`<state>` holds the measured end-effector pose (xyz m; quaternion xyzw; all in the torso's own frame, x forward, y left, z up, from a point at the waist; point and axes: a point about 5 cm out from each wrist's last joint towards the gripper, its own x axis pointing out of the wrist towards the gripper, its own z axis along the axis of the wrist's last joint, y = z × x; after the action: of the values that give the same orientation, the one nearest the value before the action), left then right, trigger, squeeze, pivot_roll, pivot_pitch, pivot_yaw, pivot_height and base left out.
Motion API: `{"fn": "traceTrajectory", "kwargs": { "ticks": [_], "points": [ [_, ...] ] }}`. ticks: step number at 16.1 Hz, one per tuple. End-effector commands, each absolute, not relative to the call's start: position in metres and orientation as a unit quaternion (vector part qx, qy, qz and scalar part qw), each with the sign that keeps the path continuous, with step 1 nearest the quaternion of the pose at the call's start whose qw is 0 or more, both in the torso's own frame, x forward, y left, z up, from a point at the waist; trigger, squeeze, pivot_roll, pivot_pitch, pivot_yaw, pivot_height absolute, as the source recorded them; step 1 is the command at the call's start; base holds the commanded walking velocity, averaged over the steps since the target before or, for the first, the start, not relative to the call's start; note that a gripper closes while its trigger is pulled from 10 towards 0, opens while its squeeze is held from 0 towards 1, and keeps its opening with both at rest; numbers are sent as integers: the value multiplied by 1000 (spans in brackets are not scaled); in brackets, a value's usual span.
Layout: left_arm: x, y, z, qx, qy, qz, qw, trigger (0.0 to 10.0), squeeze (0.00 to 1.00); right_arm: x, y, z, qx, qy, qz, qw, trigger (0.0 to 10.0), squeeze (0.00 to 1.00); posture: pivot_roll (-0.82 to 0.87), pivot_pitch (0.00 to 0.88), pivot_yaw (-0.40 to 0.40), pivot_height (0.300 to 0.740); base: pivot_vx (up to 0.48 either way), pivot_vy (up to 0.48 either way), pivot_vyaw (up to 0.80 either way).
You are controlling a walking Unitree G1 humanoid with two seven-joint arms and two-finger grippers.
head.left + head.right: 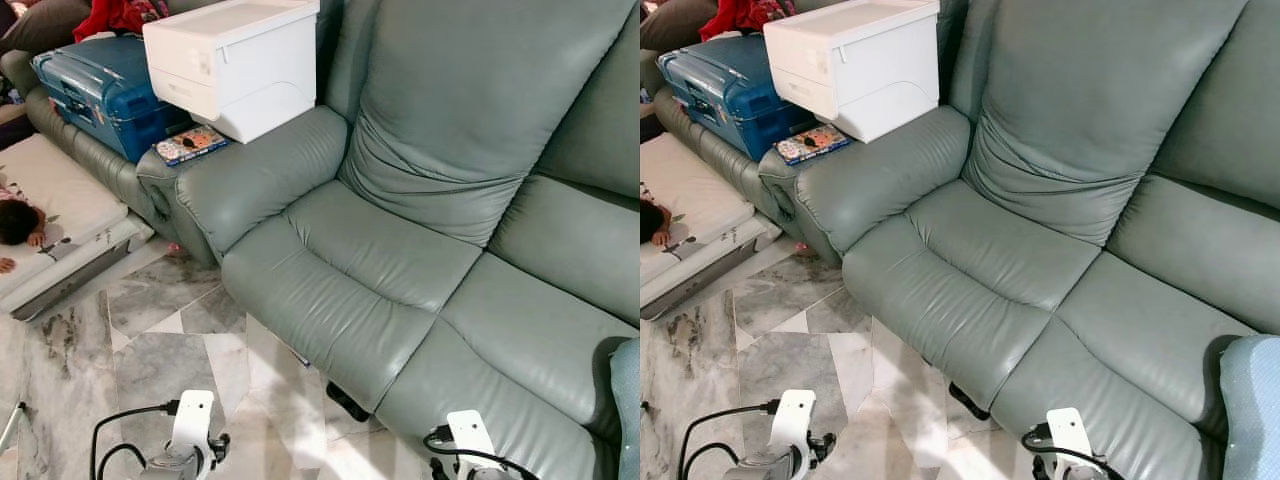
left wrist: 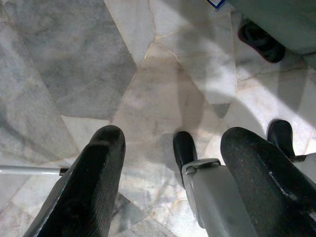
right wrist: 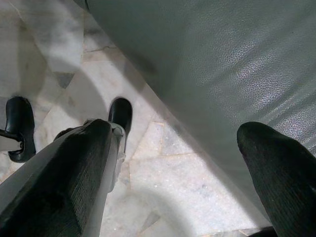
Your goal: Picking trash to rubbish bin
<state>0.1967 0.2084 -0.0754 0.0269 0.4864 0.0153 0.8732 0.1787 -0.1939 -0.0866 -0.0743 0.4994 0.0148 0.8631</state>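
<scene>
My left gripper hangs open over the marble floor, nothing between its black fingers. Past it, a small blue and white scrap lies on the floor at the sofa's foot, and a dark object with a red edge sticks out from under the sofa. My right gripper is open too and holds nothing. It hangs beside the sofa's front, with one finger against the grey-green leather. My left arm and right arm hang low at the bottom of the eye views.
A grey-green leather sofa stands close ahead. On its left armrest sit a white storage box and a picture book, with a blue suitcase on the seat beyond it. A person lies on a mattress at the left. My feet stand on the marble floor.
</scene>
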Motion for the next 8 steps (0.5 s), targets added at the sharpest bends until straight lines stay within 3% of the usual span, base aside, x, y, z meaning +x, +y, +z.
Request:
{"fn": "traceTrajectory", "kwargs": {
  "ticks": [1, 8],
  "points": [
    [222, 232, -56, 117, 448, 67, 884, 10000, 0, 230, -214, -56, -6, 435, -73, 897, 10000, 0, 81, 212, -18, 740, 0, 0, 0],
    [222, 229, -57, 121, 450, 65, 883, 10000, 0, 232, -215, -54, -12, 435, -73, 897, 10000, 0, 83, 206, -18, 740, 0, 0, 0]
  ]
}}
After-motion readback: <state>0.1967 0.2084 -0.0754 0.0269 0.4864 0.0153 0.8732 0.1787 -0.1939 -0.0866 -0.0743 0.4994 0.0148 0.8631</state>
